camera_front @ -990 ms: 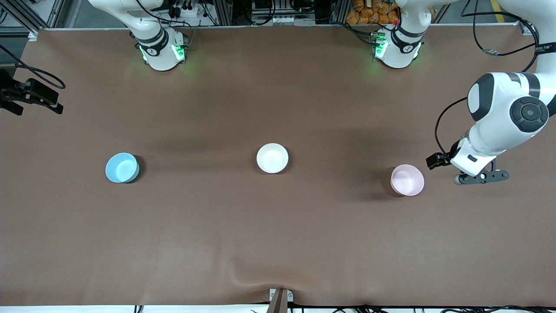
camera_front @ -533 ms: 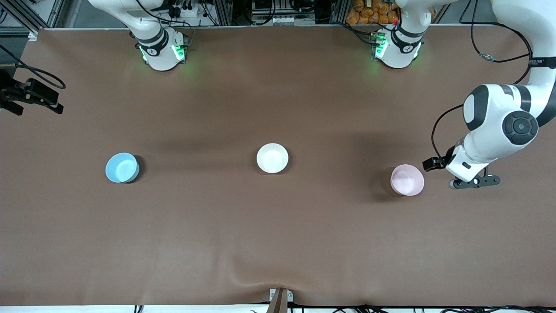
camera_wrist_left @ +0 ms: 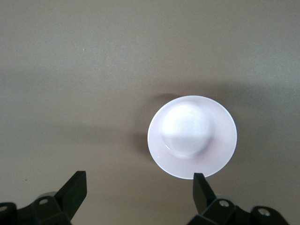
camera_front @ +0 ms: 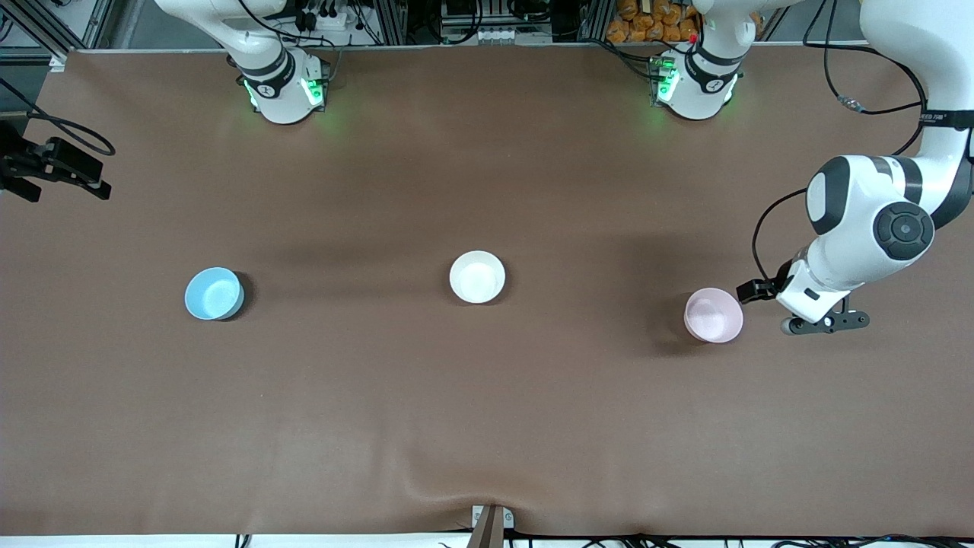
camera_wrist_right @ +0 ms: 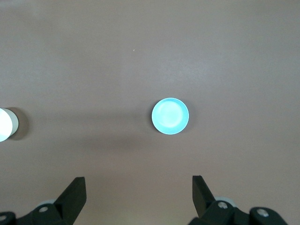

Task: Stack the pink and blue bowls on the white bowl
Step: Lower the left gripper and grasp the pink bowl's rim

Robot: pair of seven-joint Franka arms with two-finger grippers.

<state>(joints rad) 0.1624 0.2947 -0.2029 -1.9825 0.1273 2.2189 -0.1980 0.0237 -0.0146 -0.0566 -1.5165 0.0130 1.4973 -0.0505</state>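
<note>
The pale pink bowl point(camera_front: 713, 315) stands upright toward the left arm's end of the table; it also shows in the left wrist view point(camera_wrist_left: 192, 136). The white bowl point(camera_front: 477, 277) stands mid-table. The sky-blue bowl point(camera_front: 214, 293) stands toward the right arm's end and shows in the right wrist view point(camera_wrist_right: 170, 116). My left gripper point(camera_front: 825, 322) point(camera_wrist_left: 139, 180) is open and empty, above the table just beside the pink bowl. My right gripper point(camera_wrist_right: 138, 183) is open and empty, high over the table near the blue bowl.
The brown table mat point(camera_front: 487, 418) has a wrinkle at its near edge. A black part with a cable point(camera_front: 53, 164) shows at the right arm's end. The white bowl's edge shows in the right wrist view point(camera_wrist_right: 5, 124).
My left arm has moved its gripper closer to the pink bowl. The bowls and the right arm have not moved.
</note>
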